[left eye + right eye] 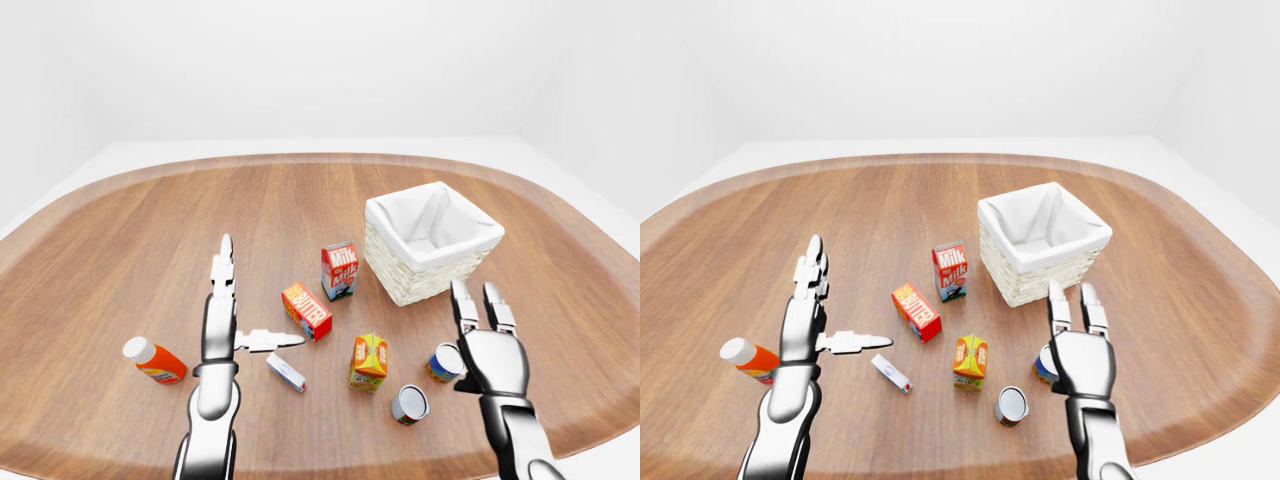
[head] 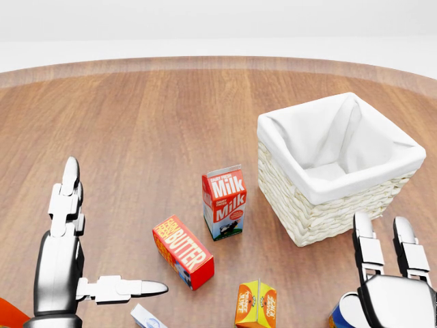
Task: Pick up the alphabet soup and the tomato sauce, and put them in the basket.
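On the table [image 1: 120, 250] | two cans [image 1: 409, 403] | one basket [image 1: 432, 245] | both hands [image 1: 492, 355] released

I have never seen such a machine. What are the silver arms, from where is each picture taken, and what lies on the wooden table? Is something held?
The silver arms belong to a simulated humanoid robot. All three pictures come from cameras on its head, looking out over its arms: two eye views and a closer head view.

On the wooden table stand a white-lined wicker basket, a milk carton, a butter box, an orange juice carton, two cans, a small white box and an orange bottle lying down.

Nothing is held. The left hand is open, fingers spread above the table. The right hand is open too, beside the blue-labelled can, which it partly hides.
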You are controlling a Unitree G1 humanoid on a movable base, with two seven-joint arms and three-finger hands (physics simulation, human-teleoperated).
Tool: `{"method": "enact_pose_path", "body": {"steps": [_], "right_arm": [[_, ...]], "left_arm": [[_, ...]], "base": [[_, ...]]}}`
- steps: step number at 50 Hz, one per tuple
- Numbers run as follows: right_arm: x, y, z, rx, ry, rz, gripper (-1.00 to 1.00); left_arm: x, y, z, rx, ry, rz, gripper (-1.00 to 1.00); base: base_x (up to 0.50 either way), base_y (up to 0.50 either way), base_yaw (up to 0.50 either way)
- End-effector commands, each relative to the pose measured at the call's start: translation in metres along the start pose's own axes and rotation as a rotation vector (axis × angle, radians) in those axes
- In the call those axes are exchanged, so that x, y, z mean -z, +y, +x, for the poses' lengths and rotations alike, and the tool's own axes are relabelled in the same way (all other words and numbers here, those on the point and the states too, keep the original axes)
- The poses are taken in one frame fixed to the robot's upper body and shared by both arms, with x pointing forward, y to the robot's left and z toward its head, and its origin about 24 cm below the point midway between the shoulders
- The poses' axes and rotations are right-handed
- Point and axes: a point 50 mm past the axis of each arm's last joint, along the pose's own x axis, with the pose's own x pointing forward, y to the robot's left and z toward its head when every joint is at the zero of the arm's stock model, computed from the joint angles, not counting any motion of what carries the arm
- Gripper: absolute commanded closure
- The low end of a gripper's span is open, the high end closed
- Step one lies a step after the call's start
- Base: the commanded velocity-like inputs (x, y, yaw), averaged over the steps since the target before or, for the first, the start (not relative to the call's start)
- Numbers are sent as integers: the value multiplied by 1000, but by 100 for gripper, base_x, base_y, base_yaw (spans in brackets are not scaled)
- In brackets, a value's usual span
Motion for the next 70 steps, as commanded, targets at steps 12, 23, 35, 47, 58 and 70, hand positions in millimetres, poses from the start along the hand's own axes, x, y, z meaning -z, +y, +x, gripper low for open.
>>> {"method": "enact_pose_path", "body": {"steps": [12,23,35,47,58,70], "right_arm": [[-1,12,7,15,-44,-47,-100],[-2,19,10,7,-61,-54,-100],[-2,23,11,-2,-67,-53,-100],[3,31,13,-13,-64,-70,-100],[2,37,14,-19,-75,-77,-100],[2,44,15,-25,-91,-90,-100]], "left_arm": [[-2,2,0,-13,-7,-7,-100],[-2,2,0,-12,-7,-6,-100],[-2,2,0,-13,-6,-6,-100],[-2,2,0,-13,-6,-6,-100],[-2,2,0,-13,-7,-6,-100],[-2,2,0,-13,-7,-6,-100]], "base": [[0,0,0],[0,0,0],[0,0,0],[0,0,0],[0,0,0],[0,0,0]]}}
